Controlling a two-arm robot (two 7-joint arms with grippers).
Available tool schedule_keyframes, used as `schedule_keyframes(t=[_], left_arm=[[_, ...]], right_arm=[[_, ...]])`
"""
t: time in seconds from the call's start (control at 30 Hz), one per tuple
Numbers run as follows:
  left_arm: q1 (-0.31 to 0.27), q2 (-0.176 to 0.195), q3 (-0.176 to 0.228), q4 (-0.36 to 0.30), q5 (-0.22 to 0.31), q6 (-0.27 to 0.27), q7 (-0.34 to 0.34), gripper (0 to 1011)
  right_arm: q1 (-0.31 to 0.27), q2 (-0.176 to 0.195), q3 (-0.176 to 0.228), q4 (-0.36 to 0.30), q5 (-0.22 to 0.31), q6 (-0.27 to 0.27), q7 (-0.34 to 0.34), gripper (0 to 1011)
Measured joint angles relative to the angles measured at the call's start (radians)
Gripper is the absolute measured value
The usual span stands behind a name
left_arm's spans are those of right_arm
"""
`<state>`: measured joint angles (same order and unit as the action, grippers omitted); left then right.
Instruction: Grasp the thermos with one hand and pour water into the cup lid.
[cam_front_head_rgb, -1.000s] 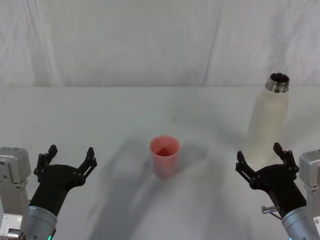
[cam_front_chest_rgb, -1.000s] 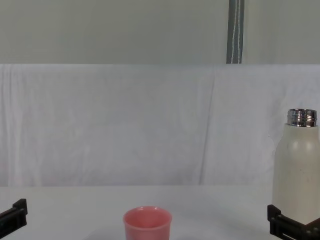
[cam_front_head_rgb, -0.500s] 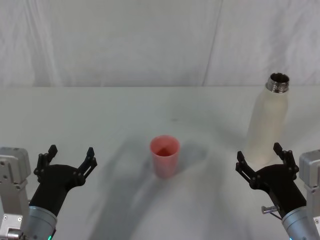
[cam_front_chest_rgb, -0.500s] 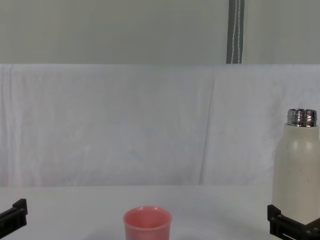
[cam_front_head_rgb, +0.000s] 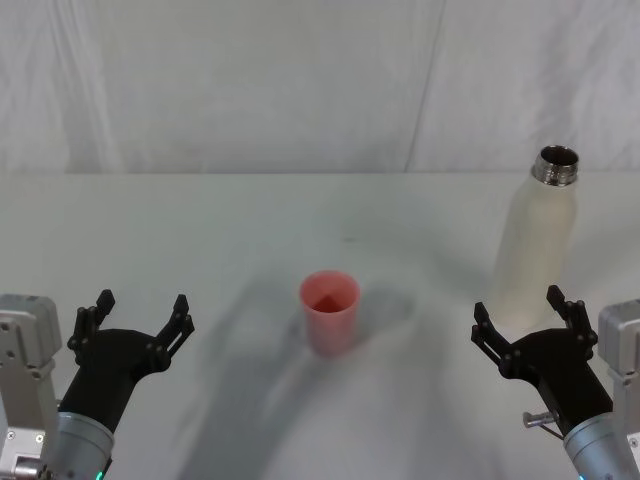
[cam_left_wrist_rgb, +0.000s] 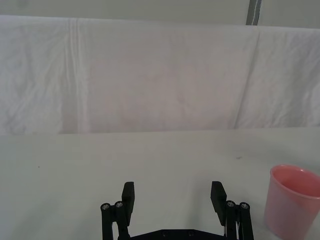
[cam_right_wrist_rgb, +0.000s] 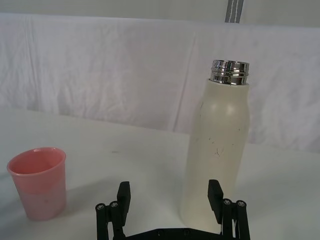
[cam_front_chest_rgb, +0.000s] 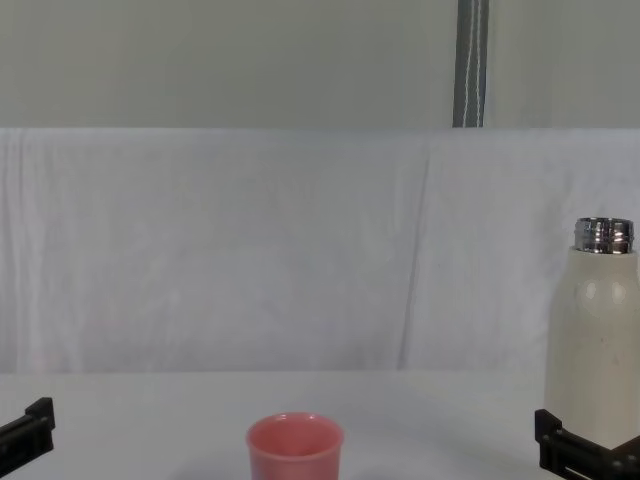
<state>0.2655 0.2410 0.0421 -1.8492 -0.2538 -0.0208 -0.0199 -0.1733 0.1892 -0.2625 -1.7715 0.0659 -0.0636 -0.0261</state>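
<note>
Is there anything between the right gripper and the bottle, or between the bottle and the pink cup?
Nothing visible. The right gripper sits open just in front of the bottle with only bare table between them. The stretch of table from the bottle across to the pink cup also holds nothing. The left gripper waits open, off to the cup's other side.

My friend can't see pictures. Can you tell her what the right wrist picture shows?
A tall cream thermos with an uncapped steel neck stands upright on a white table, just beyond the open right pincer. A small pink cup lid stands apart from it.
</note>
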Motion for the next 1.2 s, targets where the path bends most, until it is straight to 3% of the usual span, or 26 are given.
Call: schedule_keyframes(t=[1.2], left_arm=[[0.0, 0.0, 0.0, 0.0, 0.0, 0.0, 0.0, 1001]], right_arm=[[0.0, 0.0, 0.0, 0.0, 0.0, 0.0, 0.0, 1001]])
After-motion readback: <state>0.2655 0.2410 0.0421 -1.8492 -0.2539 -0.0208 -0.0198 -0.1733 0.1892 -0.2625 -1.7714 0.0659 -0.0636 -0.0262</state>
